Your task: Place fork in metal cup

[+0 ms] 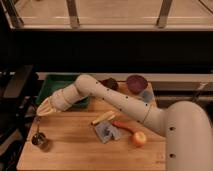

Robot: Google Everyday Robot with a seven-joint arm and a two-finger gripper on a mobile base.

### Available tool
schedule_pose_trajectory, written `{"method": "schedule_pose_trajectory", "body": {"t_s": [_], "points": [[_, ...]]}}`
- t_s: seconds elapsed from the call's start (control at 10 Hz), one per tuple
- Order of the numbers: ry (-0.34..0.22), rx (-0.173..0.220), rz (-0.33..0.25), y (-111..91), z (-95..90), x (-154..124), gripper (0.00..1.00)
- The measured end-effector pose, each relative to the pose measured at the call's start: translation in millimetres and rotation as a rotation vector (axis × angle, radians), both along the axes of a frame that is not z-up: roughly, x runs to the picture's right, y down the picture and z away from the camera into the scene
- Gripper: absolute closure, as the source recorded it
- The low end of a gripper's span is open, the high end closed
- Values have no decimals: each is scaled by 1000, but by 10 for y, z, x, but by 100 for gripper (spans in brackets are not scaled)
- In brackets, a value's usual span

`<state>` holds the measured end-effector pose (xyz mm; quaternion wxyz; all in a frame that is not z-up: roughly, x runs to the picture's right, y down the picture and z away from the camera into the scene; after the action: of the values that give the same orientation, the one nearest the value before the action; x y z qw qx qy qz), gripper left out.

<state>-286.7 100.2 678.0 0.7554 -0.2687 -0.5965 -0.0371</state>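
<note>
Above the metal cup [39, 140] at the table's left edge, the gripper [41, 114] holds the fork [37, 126] upright, tines nearly in; release remains

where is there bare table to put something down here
Bare wood runs along the front of the table, between the metal cup at the left and the apple at the right. The middle is crowded: yellow stick, grey cloth, carrot. The claw hangs above the cup with the fork; green bin fills the back left.
</note>
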Motion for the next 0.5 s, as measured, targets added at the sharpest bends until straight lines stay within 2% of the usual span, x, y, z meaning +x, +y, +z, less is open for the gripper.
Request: {"method": "schedule_pose_trajectory", "body": {"t_s": [0.2, 0.5], "points": [[15, -29, 4, 73, 109, 21, 80], [36, -107, 3, 284, 364, 15, 49]]}}
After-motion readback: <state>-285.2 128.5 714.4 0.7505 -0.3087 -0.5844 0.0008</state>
